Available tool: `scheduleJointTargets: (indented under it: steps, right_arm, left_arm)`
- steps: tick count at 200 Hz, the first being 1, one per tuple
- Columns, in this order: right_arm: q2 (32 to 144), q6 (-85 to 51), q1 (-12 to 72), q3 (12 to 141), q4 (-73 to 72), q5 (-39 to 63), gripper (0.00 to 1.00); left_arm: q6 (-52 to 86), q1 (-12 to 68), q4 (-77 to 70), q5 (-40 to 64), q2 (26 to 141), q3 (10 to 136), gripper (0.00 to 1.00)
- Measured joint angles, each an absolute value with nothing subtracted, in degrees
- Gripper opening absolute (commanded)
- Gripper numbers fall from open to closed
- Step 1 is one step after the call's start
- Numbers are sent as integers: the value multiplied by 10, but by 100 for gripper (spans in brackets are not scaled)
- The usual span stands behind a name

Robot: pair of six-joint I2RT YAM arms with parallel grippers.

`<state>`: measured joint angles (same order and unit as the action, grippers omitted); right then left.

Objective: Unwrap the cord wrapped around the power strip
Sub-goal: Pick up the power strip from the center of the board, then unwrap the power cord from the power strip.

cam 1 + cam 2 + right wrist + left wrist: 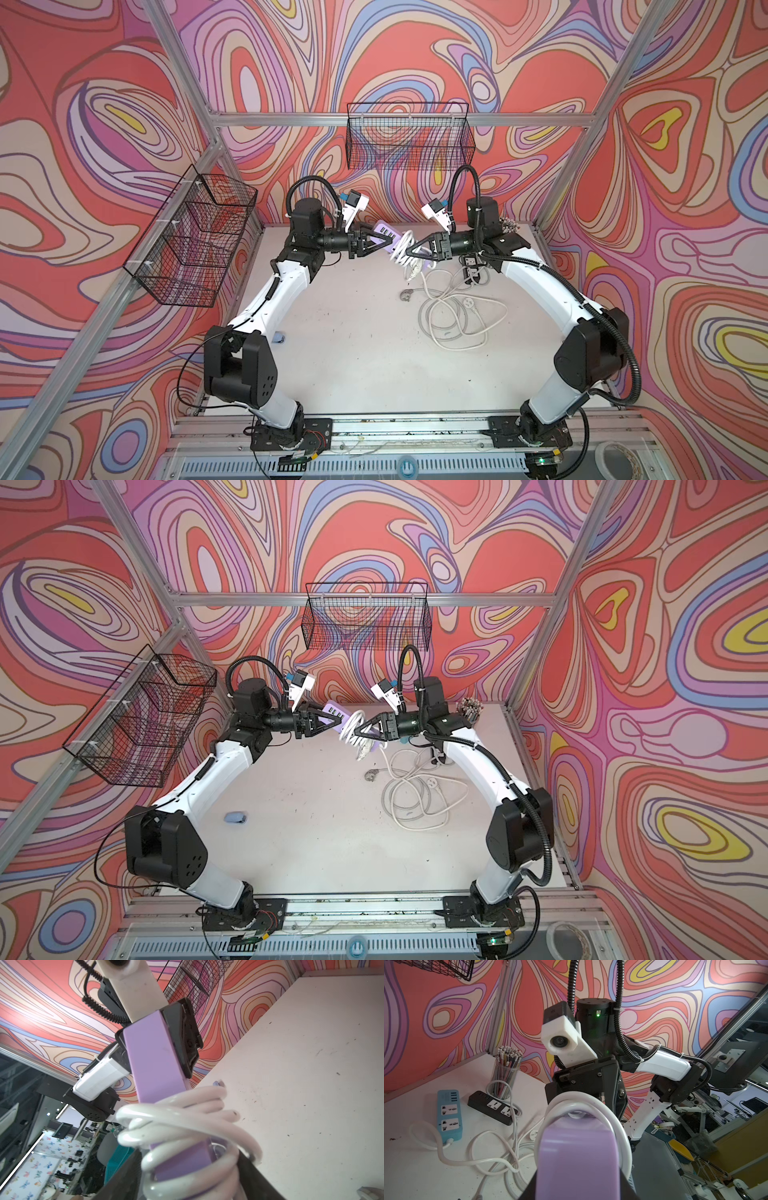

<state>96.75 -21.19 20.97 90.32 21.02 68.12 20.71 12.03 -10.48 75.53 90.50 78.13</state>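
Left gripper (388, 241), clamped tight on the bare end of the purple power strip (383, 229), holds it clear of the table (353, 353), apparently as an anchor; right gripper (411, 251), jaws wide around the far end wound in white cord (405, 246), grip unclear, seems placed to slip coils off.

Cord (402, 249) around power strip (385, 229), above table (353, 340)

Blue power strip (450, 1114) lying flat on table (415, 1172); black power strip (492, 1106) lying near it, just beside pencil cup (505, 1076). Loose white cords (455, 318) sprawling tangled. Back wire basket (409, 137) and side wire basket (191, 241) hanging on walls. Small blue object (235, 817) sitting apart.
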Motion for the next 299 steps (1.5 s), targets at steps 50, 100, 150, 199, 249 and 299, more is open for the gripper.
scheduleJointTargets:
  steps: [50,100,150,199,249,299]
  right_arm:
    - [966,-180,206,941,249,624,98]
    - [912,-126,202,955,299,478,98]
    - [791,-132,203,899,199,355,98]
    - [801,-124,281,873,137,268,94]
    - [855,-118,324,873,122,249,83]
    - [870,-124,325,875,107,249,56]
  left_arm:
    - [149,122,-68,699,881,781,0]
    - [96,123,-65,576,804,739,0]
    - [102,123,-158,435,735,648,0]
    - [168,123,-324,335,700,559,0]
    - [223,123,-449,317,698,532,0]
    - [255,123,-496,321,697,532,0]
